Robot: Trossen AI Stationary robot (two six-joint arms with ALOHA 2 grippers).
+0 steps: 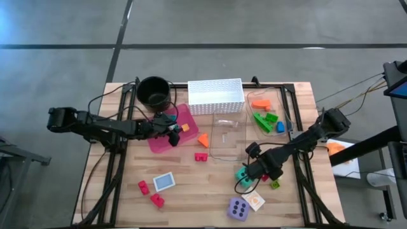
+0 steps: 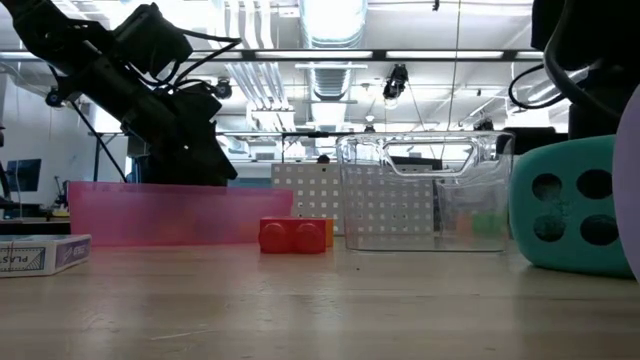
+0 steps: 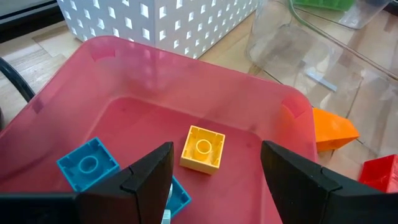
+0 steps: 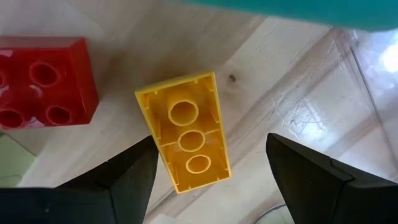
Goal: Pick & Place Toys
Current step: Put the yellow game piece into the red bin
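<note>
- Right gripper (image 4: 208, 168) hangs low over the table with its fingers spread and nothing held; a yellow brick (image 4: 185, 142) lies flat on the wood directly between and just ahead of them, studs down.
- Red brick (image 4: 43, 81) sits just beside the yellow one, off one finger's outer side; the teal die (image 1: 243, 173) is close ahead of the gripper.
- Risk: the brick lies skewed to the finger line, so closing may twist it or squirt it out sideways.
- Risk: descending off-centre could land a finger on the red brick, or nudge the die.
- Left gripper (image 3: 214, 180) is also spread and empty, poised over the pink tray (image 3: 261, 106); yellow square brick (image 3: 203, 149) and blue bricks (image 3: 87, 163) lie in the tray below it.
- Risk: dipping further could knock the tray rim.
</note>
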